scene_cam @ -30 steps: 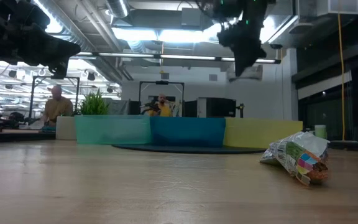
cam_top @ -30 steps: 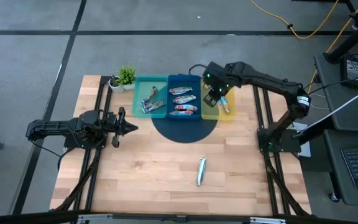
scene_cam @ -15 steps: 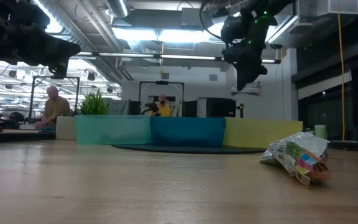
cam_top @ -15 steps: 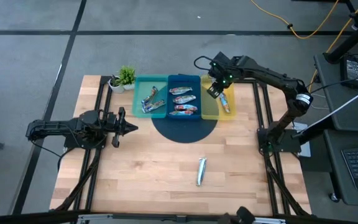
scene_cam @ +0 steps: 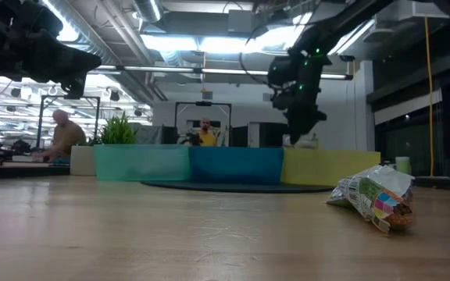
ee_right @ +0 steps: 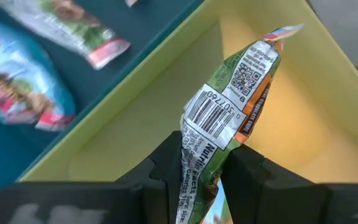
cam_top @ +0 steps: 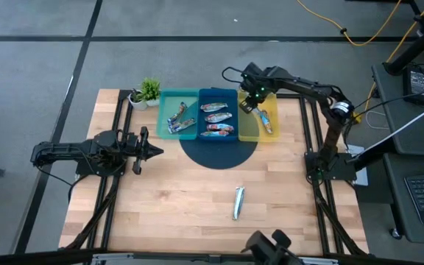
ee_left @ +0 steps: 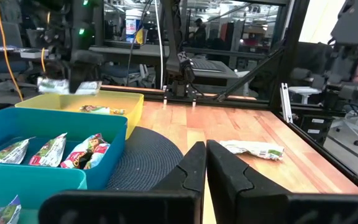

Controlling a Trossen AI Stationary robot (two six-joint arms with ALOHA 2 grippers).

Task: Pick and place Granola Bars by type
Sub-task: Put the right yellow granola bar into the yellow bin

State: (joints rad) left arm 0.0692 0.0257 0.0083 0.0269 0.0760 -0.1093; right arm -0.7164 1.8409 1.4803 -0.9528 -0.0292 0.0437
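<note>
My right gripper [cam_top: 248,101] hangs over the yellow tray [cam_top: 250,136], shut on a green-and-orange granola bar [ee_right: 229,93]. A second multicoloured bar [cam_top: 266,122] lies in that tray. Four red-and-silver bars [cam_top: 217,118] lie in the blue tray [cam_top: 218,92], and blue bars [cam_top: 178,118] lie in the teal tray [cam_top: 169,94]. One silver-wrapped bar [cam_top: 238,202] lies flat on the wood near the front. My left gripper [cam_top: 150,152] waits shut and level at the table's left, touching nothing. My right gripper pinches the bar about its middle [ee_right: 201,144] between its two fingers. The fingers [ee_left: 74,70] come from above, pointing steeply down, and lie across the bar. The bar [ee_left: 67,86] hangs roughly level, lifted clear above the yellow tray.
A small potted plant [cam_top: 147,91] stands left of the teal tray. A dark round mat [cam_top: 219,153] lies under the trays' near side. Open wood runs from the trays to the near edge, apart from the silver bar. People sit in the room beyond the table.
My right gripper has come down with the bar toward the yellow tray, drifting a little toward the table's far left, and has rolled slightly. Its fingers have stayed shut on the bar.
</note>
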